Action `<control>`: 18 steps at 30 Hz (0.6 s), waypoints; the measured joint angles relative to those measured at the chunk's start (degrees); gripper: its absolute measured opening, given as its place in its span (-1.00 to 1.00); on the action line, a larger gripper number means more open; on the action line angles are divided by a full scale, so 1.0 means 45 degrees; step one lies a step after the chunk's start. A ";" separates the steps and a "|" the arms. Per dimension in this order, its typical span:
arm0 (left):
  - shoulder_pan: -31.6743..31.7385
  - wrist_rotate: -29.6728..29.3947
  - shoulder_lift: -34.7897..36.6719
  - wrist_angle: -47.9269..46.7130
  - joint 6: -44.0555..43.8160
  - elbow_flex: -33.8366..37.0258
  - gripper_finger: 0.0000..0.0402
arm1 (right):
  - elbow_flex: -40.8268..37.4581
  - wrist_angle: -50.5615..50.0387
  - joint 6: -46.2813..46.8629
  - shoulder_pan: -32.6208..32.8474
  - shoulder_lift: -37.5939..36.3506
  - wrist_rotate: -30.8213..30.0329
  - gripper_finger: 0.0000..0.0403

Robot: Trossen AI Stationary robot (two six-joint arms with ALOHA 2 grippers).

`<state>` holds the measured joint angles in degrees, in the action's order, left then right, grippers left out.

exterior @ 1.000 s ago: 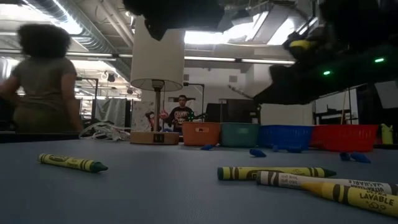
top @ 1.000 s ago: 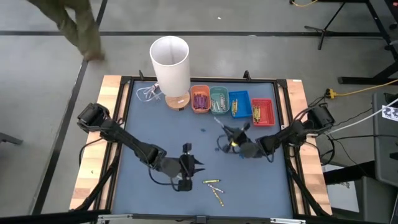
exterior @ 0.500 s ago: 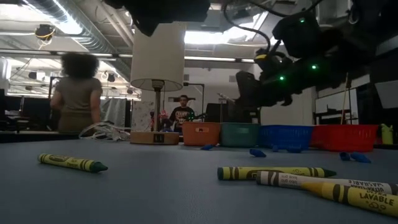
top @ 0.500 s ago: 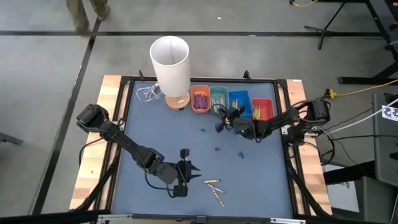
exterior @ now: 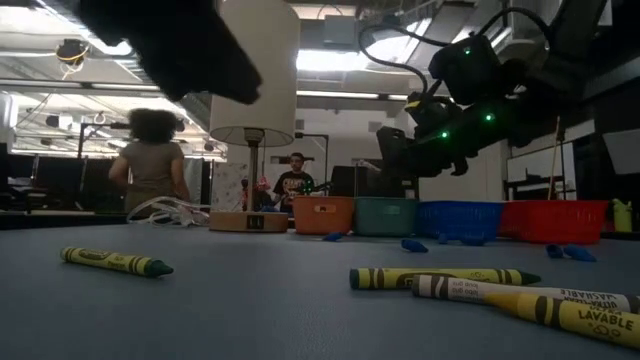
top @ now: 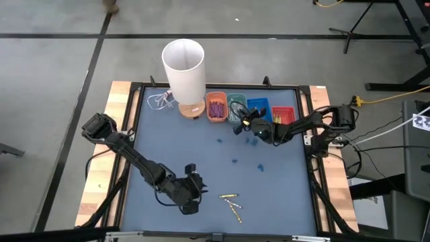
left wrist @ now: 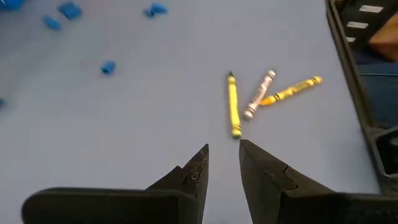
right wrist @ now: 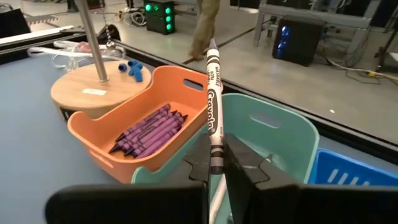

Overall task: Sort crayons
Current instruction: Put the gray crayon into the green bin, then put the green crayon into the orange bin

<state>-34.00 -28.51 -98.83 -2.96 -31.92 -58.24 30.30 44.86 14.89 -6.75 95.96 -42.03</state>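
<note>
**White crayon poised over the teal tray**

Right gripper (right wrist: 216, 163): jaws closed on a white crayon (right wrist: 213, 112), long axis upright, its upper end above the shared rim of the orange tray (right wrist: 134, 134) (purple crayons inside) and the teal tray (right wrist: 273, 140). Teal tray lies just ahead; judged the drop target.

Left gripper (left wrist: 222, 163): jaws narrowly parted, empty, over the counter (left wrist: 124, 118). 3 loose crayons ahead; nearest, the yellow crayon (left wrist: 233, 112), points lengthwise away from the jaws.
</note>
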 joint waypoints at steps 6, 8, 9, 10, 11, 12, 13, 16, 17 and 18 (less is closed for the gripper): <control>-0.0077 0.1139 0.0000 -0.0461 -0.0958 0.0000 -0.62 | 0.0005 -0.0106 0.0321 -0.0203 0.0000 0.0298 -0.71; -0.0077 0.1449 0.0000 -0.0780 -0.1204 0.0000 -0.62 | 0.0005 -0.0106 0.0312 -0.0199 0.0000 0.0315 -0.61; -0.0077 0.1580 0.0000 -0.0990 -0.1239 0.0000 -0.62 | 0.0005 -0.0106 0.0312 -0.0188 0.0000 0.0349 -0.56; -0.0077 0.1720 0.0000 -0.1182 -0.1257 0.0000 -0.62 | 0.0005 -0.0107 0.0312 -0.0183 0.0000 0.0353 -0.51; -0.0077 0.1899 0.0000 -0.1366 -0.1257 0.0000 -0.62 | 0.0005 -0.0110 0.0312 -0.0183 0.0000 0.0356 -0.47; -0.0077 0.2109 0.0000 -0.1587 -0.1261 0.0000 -0.62 | 0.0005 -0.0106 0.0312 -0.0183 0.0000 0.0356 -0.43; -0.0077 0.2304 -0.0004 -0.1794 -0.1305 0.0000 -0.62 | 0.0005 -0.0114 0.0312 -0.0179 0.0000 0.0361 -0.40; -0.0077 0.2761 -0.0005 -0.2274 -0.1490 0.0000 -0.62 | 0.0005 -0.0359 0.0308 -0.0183 0.0000 0.0358 -0.32; -0.0076 0.2897 -0.0005 -0.2477 -0.1474 0.0000 -0.62 | 0.0005 -0.0461 0.0305 -0.0183 0.0000 0.0357 -0.30; -0.0072 0.2947 -0.0005 -0.2684 -0.1449 0.0000 -0.62 | 0.0005 -0.0572 0.0307 -0.0183 0.0000 0.0360 -0.29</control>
<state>-34.33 -15.24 -98.85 -15.04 -38.45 -58.24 30.33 42.28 16.27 -7.57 95.96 -40.41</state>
